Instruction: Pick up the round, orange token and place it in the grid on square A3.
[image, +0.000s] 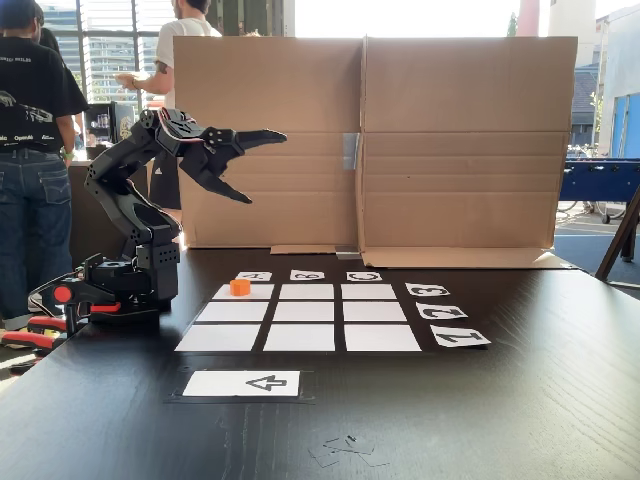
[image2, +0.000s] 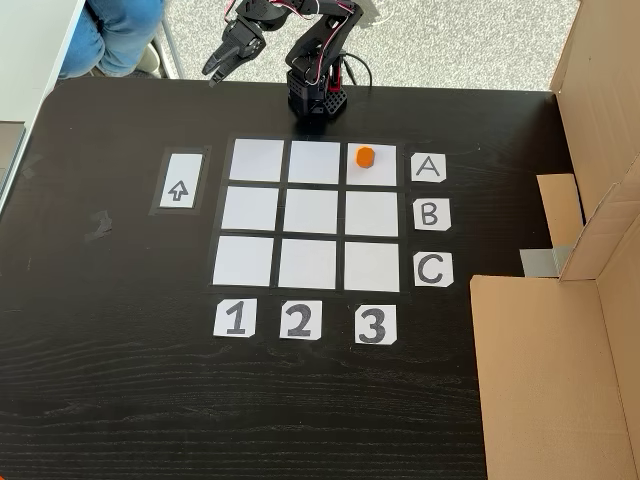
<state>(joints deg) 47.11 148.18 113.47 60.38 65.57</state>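
In a fixed view from the front, people (image: 35, 140) stand at far left behind the table (image: 500, 400). Next comes the arm (image: 135, 230), its base near the table's left rear edge, with the gripper (image: 262, 165) raised well above the surface, jaws spread wide and holding nothing. Below and right of the base, the token (image: 240, 287) sits upright in the grid (image: 300, 318), on the far left corner cell. A card with an arrow (image: 243, 383) lies in front of the grid, and cardboard (image: 450, 150) stands behind.

In a fixed view from above, the arrow card (image2: 179, 180) lies left of the grid (image2: 308, 212). The open gripper (image2: 217, 72) hangs past the table's far edge. The token (image2: 365, 157) rests on square A3 (image2: 375, 174), beside the A label (image2: 428, 168) and in line with the 3 label (image2: 373, 324).
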